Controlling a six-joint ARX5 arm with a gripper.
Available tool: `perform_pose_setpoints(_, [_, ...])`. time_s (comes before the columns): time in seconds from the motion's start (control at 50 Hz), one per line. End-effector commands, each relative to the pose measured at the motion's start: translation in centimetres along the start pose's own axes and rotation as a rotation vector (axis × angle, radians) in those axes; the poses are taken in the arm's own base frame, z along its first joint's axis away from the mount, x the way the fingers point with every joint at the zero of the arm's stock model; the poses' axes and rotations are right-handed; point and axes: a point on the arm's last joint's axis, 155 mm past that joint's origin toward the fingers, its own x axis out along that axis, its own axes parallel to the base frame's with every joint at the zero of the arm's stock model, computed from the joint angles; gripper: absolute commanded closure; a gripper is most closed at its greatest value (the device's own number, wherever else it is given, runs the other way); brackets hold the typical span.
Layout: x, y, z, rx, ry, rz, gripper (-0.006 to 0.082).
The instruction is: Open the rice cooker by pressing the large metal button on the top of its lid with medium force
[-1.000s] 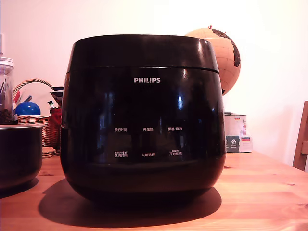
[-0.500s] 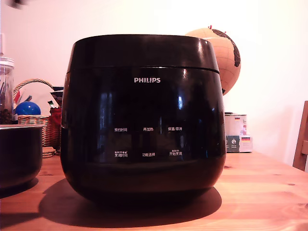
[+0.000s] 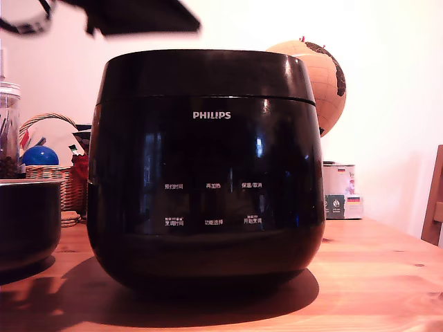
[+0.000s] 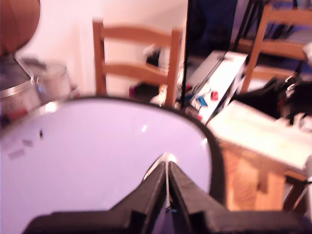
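The rice cooker [image 3: 205, 173] is a large glossy black rounded appliance with a white PHILIPS logo, standing mid-table in the exterior view. Its lid [image 3: 204, 72] is down, forming the top band. The lid's top [image 4: 97, 156] shows as a pale glossy surface in the wrist view. The metal button is partly visible in the wrist view, just beyond the fingertips. My gripper [image 4: 167, 163] is shut with nothing between its dark fingers, hovering over the lid. In the exterior view the arm [image 3: 138, 17] is a blurred dark shape above the cooker's left side.
A smaller black bowl [image 3: 28, 221] stands at the exterior view's left, with a wicker basket [image 3: 52, 176] behind it. A globe [image 3: 322, 76] and a small box [image 3: 340, 190] sit behind the cooker. Wooden chairs [image 4: 136, 58] appear in the wrist view.
The arm has come into the exterior view from the upper left and now hangs over the cooker's lid. The cooker and lid have not moved.
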Motion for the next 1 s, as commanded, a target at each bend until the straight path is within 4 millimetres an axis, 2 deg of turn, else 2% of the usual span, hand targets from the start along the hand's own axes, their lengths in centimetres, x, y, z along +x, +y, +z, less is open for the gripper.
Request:
perform_pose_setpoints(0.0, [0.5,-0.2,0.0,0.018,-0.002,-0.002,0.0788])
perform_pose_setpoints(0.36, [2.3,0.4,-2.2,0.060,0.073,0.062,0.0788])
perform_pose_setpoints(0.54, [2.9,0.8,-5.0,0.040,0.168,0.084,0.0788])
perform_pose_setpoints(0.7, [2.7,1.0,-7.5,0.020,0.263,0.093,0.0788])
perform_pose_setpoints(0.98, [1.7,1.0,-10.6,-0.008,0.390,0.108,0.0788])
